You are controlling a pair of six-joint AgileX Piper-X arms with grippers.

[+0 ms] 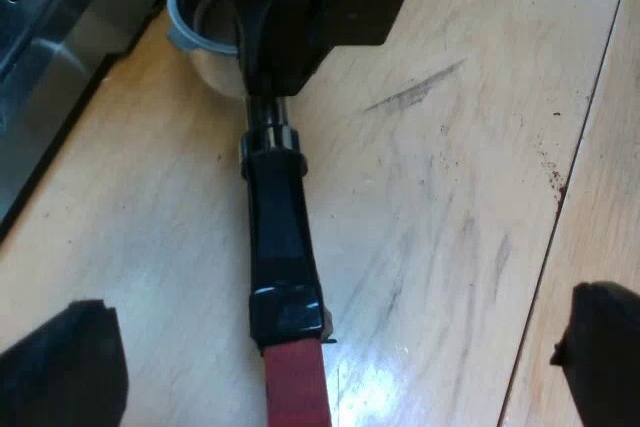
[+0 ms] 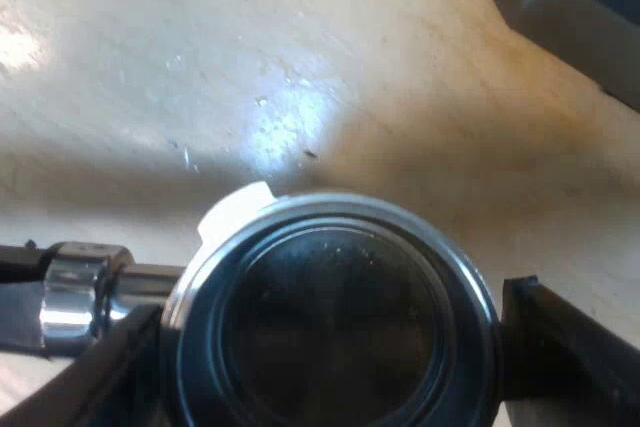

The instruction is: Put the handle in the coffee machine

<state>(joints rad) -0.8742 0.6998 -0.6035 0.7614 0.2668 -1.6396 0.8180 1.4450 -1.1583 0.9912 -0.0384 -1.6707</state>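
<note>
A: where's our holder right now?
B: loose, not locked in. It's over the wooden table, just beside the base of the machine. The basket end is nearest the machine and the red end points away from it
A: right gripper?
B: clamped on the holder. The right wrist view has the basket square between our two fingers, one against the rim on each side. The basket's open mouth faces the camera, dark inside. From the left wrist view we see that gripper sitting over the basket and the metal neck of the handle
A: holder resting on the table or lifted?
B: we can't tell from either view
A: left gripper?
B: released, fingers spread wide, gripping nothing. It hangs above the red end, and the handle lies along the gap between the fingers, well apart from both
</note>
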